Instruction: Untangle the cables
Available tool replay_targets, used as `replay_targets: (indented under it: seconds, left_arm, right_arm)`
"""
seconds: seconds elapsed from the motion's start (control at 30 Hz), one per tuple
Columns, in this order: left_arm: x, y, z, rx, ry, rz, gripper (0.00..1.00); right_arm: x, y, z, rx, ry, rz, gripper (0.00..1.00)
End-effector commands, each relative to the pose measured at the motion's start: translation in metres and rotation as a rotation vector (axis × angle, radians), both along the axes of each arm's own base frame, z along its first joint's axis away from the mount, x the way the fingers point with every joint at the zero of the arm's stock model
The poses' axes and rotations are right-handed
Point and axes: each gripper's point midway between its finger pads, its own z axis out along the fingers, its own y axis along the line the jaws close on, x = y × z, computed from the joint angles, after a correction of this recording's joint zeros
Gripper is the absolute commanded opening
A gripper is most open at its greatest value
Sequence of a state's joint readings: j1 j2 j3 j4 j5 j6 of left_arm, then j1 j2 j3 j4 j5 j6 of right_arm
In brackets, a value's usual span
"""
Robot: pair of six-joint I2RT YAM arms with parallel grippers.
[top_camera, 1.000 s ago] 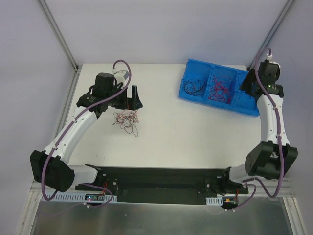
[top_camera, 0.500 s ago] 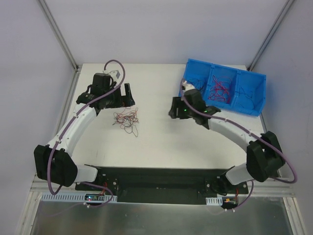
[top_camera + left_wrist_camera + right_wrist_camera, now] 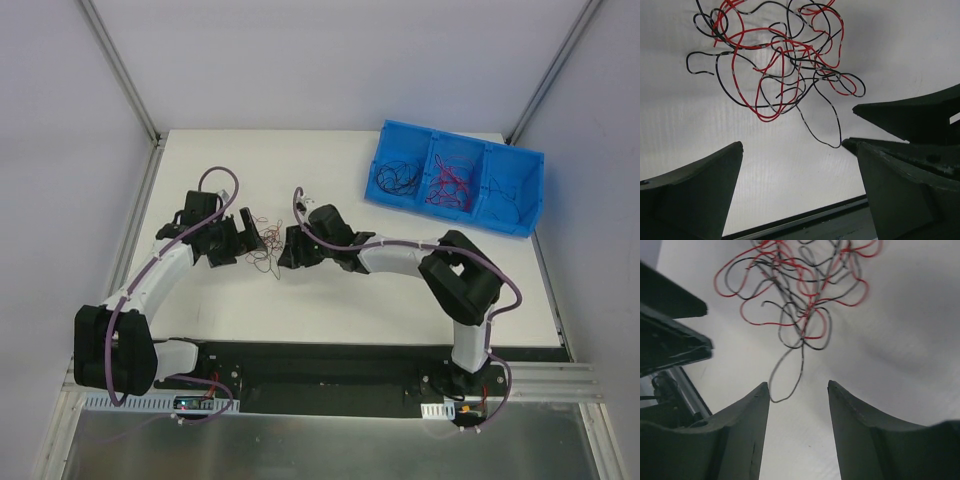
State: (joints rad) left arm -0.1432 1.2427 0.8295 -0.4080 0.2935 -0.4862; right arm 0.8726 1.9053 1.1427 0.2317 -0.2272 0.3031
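White table (image 3: 400, 290), pale walls behind. Red and black cables (image 3: 780, 65) lie in one loose tangle on table, left of centre, nothing gripping them. I see left tool (image 3: 800, 150) just beside tangle on its left, fingers spread wide, empty. Right tool (image 3: 797, 384) faces tangle from opposite side, fingers moderately parted, empty; one black strand loop trails toward its gap. Blue bin (image 3: 445, 210) at back right, well apart, more wires in its three compartments.
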Motion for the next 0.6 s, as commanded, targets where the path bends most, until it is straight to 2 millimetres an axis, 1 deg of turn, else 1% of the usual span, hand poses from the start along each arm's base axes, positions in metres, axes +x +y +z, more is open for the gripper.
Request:
replay_targets:
  seconds: [0.0, 0.07, 0.17, 0.27, 0.3, 0.33, 0.37, 0.4, 0.43, 0.47, 0.53, 0.57]
  left_arm:
    - [-0.003, -0.006, 0.005, -0.041, -0.019, -0.003, 0.96]
    - [-0.003, -0.004, 0.000, -0.033, 0.000, 0.009, 0.96]
    - [-0.004, -0.006, -0.004, -0.044, 0.023, 0.006, 0.95]
    - [-0.005, -0.007, -0.008, -0.049, 0.037, 0.005, 0.95]
    - [-0.006, -0.007, -0.009, -0.047, 0.042, 0.004, 0.95]
    - [-0.005, -0.008, -0.010, -0.047, 0.045, 0.001, 0.95]
    - [-0.005, -0.008, -0.011, -0.045, 0.047, -0.005, 0.95]
    - [-0.005, -0.009, -0.013, -0.041, 0.054, -0.009, 0.95]
    - [-0.004, -0.007, -0.015, -0.030, 0.058, -0.004, 0.96]
    - [-0.005, -0.007, -0.018, -0.018, 0.066, -0.001, 0.96]
    - [-0.006, -0.005, -0.025, 0.023, 0.085, 0.012, 0.98]
    - [-0.008, -0.007, -0.028, 0.039, 0.093, 0.005, 0.98]
  right_arm:
    - [-0.014, 0.031, 0.030, 0.139, -0.081, 0.072, 0.53]
    - [-0.018, 0.031, 0.026, 0.139, -0.081, 0.075, 0.54]
    - [-0.020, 0.031, 0.026, 0.145, -0.105, 0.082, 0.54]
    - [-0.021, 0.036, 0.020, 0.136, -0.089, 0.102, 0.54]
    - [-0.022, 0.039, 0.016, 0.131, -0.077, 0.117, 0.52]
    - [-0.022, 0.042, 0.016, 0.136, -0.073, 0.129, 0.48]
    - [-0.022, 0.046, 0.016, 0.141, -0.070, 0.138, 0.41]
    - [-0.023, 0.049, 0.019, 0.154, -0.069, 0.145, 0.31]
    - [-0.024, 0.050, 0.023, 0.166, -0.073, 0.154, 0.14]
    - [-0.022, 0.048, 0.027, 0.168, -0.082, 0.141, 0.02]
    - [-0.022, 0.039, 0.035, 0.165, -0.103, 0.113, 0.00]
    - [-0.024, 0.034, 0.038, 0.166, -0.113, 0.110, 0.00]
